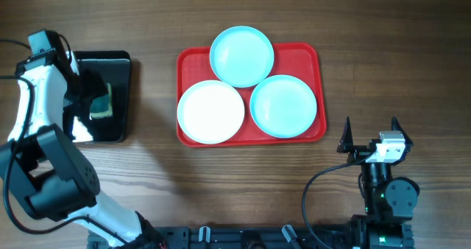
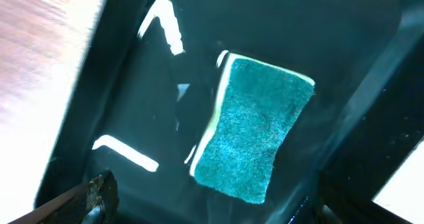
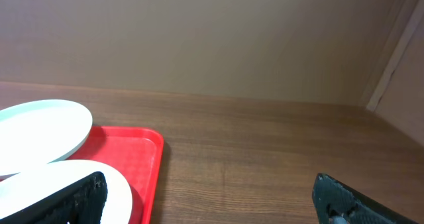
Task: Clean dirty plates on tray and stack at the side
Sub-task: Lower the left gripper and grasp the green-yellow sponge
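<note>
Three plates lie on the red tray [image 1: 303, 59]: a turquoise plate [image 1: 241, 55] at the back, a white plate [image 1: 211, 111] front left, and a second turquoise plate [image 1: 283, 105] front right. My left gripper [image 1: 83, 94] is open over the black tray, just above a teal sponge [image 1: 101, 102]. In the left wrist view the sponge [image 2: 255, 128] lies flat ahead of the open jaws [image 2: 209, 209], not gripped. My right gripper [image 1: 370, 133] is open and empty, right of the tray's front corner. The right wrist view shows the open jaws [image 3: 212, 201], the tray's corner [image 3: 142, 158] and two plates [image 3: 40, 128].
A glossy black tray [image 1: 118, 66] stands at the left of the wooden table and holds the sponge. Its walls show around the sponge in the left wrist view [image 2: 126, 85]. Bare wood lies between the two trays and right of the red tray.
</note>
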Controlling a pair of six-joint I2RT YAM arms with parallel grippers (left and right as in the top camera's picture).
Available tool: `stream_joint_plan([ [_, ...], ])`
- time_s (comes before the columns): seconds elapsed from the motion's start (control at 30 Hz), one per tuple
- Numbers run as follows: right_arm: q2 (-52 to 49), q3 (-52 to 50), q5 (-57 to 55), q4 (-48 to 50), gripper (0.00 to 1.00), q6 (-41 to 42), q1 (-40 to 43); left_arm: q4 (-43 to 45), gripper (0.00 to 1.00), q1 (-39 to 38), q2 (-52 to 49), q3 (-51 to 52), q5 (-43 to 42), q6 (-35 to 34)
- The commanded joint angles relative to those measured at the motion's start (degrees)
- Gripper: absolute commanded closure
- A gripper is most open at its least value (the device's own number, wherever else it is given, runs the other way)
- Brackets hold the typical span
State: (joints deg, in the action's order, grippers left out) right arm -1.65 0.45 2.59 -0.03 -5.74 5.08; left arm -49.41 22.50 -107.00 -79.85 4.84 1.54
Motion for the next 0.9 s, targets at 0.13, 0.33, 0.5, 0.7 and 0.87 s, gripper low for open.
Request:
stream_joint_plan([
  [0.13, 0.0, -0.2, 0.5, 0.1, 0.00, -0.3, 0.3, 2.7, 0.12, 0.2, -3.2, -0.9, -8.0, 7.5],
  [0.33, 0.0, -0.2, 0.5, 0.1, 0.00, -0.3, 0.3, 2.9, 0.14, 0.2, -6.2, -0.8, -8.0, 8.8],
  [0.5, 0.0, -0.2, 0.5, 0.1, 0.00, -0.3, 0.3, 3.4, 0.20, 0.3, -8.6, 0.1, -8.0, 8.8],
  [0.7, 0.0, -0.2, 0.5, 0.2, 0.00, -0.3, 0.3, 4.9, 0.28, 0.3, -10.7, 0.1, -5.6, 8.8],
  [0.87, 0.0, -0.2, 0.5, 0.1, 0.00, -0.3, 0.3, 5.0, 0.41, 0.3, -11.2, 0.1, -5.6, 8.8],
])
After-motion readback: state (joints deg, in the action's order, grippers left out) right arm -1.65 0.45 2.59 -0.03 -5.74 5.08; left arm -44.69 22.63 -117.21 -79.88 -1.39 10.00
